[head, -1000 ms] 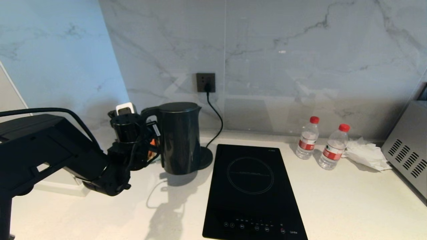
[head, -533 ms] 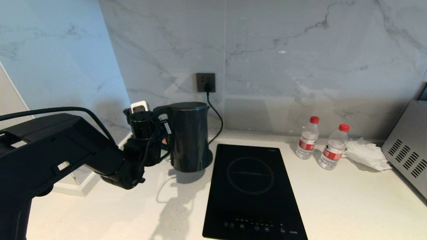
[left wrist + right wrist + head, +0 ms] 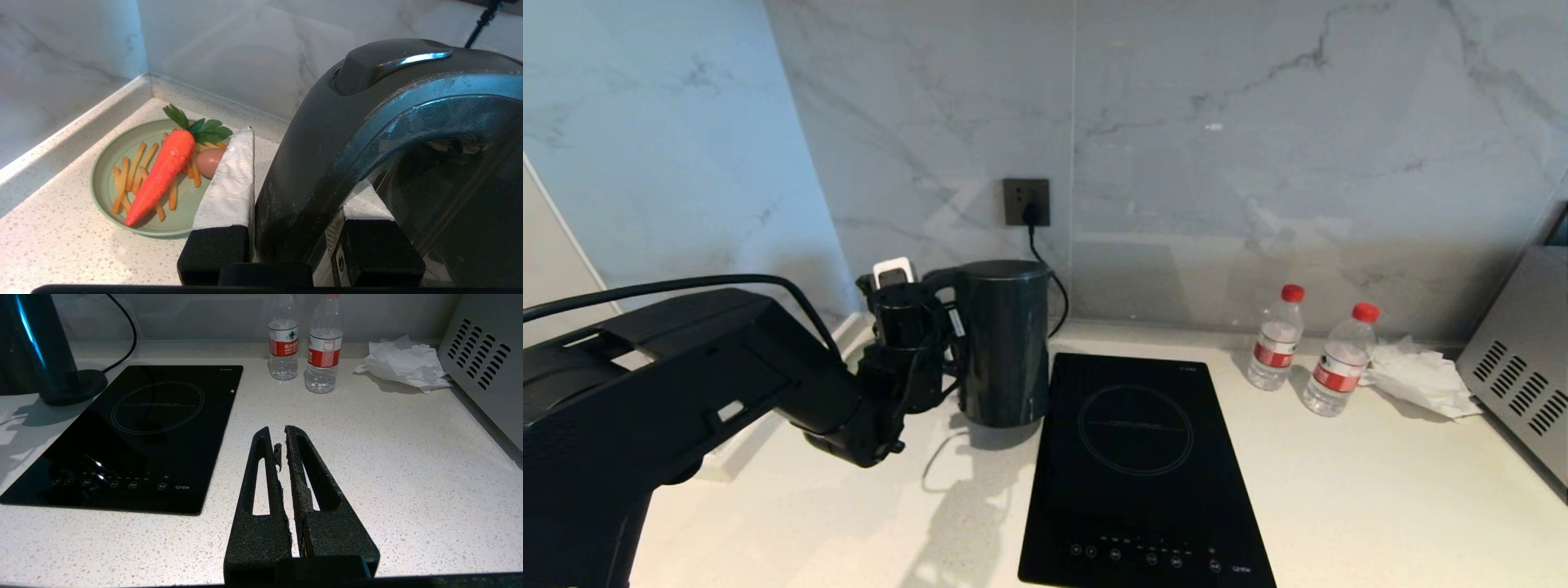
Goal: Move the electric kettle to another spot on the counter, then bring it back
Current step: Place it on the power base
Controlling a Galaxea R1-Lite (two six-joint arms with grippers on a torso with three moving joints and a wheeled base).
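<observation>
Left arm hides a carrot plate (image 3: 107, 171) from the head view.

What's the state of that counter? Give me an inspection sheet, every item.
Surface: off-white speckled counter, dry, no spills seen.
Job's things: electric kettle upright, left of the induction hob, over its base disc; whether it is seated cannot be told.
Clutter: two water bottles, crumpled tissue, green plate with a toy carrot, fries and an egg.
End effectors: left end effector closed on the kettle's handle; right end effector shut, empty, above bare counter.
Cables: black cord runs from the wall socket down behind the kettle.
Surroundings: marble wall; grey vented appliance at the right.
</observation>
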